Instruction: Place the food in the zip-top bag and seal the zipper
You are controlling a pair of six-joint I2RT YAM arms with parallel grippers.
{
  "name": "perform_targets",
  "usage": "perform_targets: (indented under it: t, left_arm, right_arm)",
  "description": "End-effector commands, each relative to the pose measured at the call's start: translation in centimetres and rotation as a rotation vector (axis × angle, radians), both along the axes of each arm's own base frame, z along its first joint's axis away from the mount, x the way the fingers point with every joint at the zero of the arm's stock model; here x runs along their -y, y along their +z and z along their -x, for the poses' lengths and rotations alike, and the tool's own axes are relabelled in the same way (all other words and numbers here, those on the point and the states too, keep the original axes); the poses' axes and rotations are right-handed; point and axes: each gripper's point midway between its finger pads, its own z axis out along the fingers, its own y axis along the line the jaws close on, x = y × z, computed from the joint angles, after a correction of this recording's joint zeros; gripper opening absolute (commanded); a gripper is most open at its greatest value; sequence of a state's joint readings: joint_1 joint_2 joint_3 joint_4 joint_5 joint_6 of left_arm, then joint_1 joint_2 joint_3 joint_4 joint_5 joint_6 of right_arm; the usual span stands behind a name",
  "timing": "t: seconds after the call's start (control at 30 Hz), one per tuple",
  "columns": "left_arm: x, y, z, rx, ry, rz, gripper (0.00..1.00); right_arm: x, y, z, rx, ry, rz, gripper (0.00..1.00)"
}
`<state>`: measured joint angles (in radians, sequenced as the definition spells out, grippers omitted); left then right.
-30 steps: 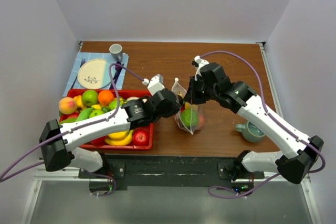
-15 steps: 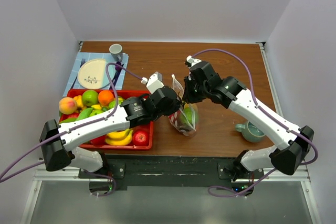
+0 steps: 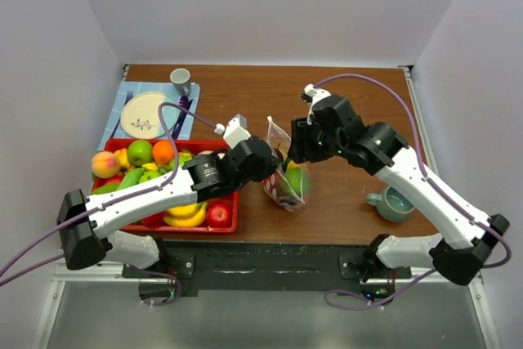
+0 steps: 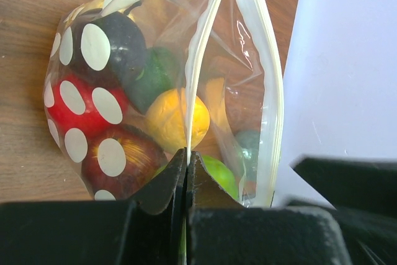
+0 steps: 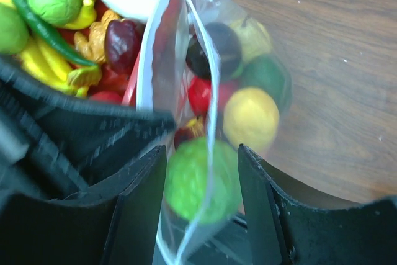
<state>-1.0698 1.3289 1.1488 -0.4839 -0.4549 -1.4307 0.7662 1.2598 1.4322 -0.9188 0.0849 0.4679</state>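
Note:
The clear polka-dot zip-top bag [image 3: 284, 181] stands mid-table with its mouth open. It holds food: a dark plum [image 4: 118, 41], red fruits [image 4: 74, 100], a yellow fruit [image 4: 177, 119] and a green one [image 5: 198, 181]. My left gripper [image 4: 186, 156] is shut on the pale zipper [image 4: 198, 60] strip of the near rim and holds that side up. My right gripper [image 5: 201, 181] hangs open over the mouth. The other zipper edge [image 5: 214, 79] runs loose between its fingers [image 5: 146, 203], pinched by neither. From above, both grippers meet at the bag's top [image 3: 282, 157].
A red tray [image 3: 231, 217] left of the bag holds more fruit, bananas and green vegetables. A plate [image 3: 145, 114] on a blue mat and a grey cup [image 3: 181, 81] sit at the back left. A teal mug [image 3: 392, 203] stands near the front right.
The right gripper, shut a second ago, now stands open at the bag's mouth. The bag and the left gripper barely moved.

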Motion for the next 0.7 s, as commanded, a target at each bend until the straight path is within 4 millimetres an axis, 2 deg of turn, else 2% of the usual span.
perform_targets:
  t: [0.0, 0.13, 0.2, 0.33, 0.47, 0.6, 0.67]
  left_arm:
    - [0.0, 2.1, -0.6, 0.049, 0.042, 0.065, 0.00]
    - [0.0, 2.3, -0.8, 0.054, 0.050, 0.066, 0.00]
    - [0.0, 2.2, -0.9, 0.054, 0.051, 0.064, 0.00]
    - [0.3, 2.1, -1.0, 0.052, 0.050, 0.062, 0.00]
    - [0.6, 2.2, -1.0, 0.049, 0.044, 0.066, 0.00]
    - [0.9, 2.1, -1.1, 0.047, 0.041, 0.066, 0.00]
    - [0.9, 2.3, -1.1, 0.049, 0.041, 0.067, 0.00]
  right_arm:
    - [1.6, 1.5, 3.3, -0.004, 0.071, -0.005, 0.54]
    - [1.9, 1.3, 6.1, -0.008, 0.118, 0.048, 0.57]
    - [2.5, 0.6, 6.6, -0.013, 0.106, 0.098, 0.58]
    - [1.2, -0.1, 8.2, -0.004, 0.149, 0.137, 0.60]
    - [1.6, -1.0, 8.3, 0.017, 0.106, 0.233, 0.62]
    - [0.5, -1.7, 8.0, 0.040, 0.099, 0.273, 0.62]
    - [0.5, -1.6, 7.6, 0.054, 0.063, 0.278, 0.60]
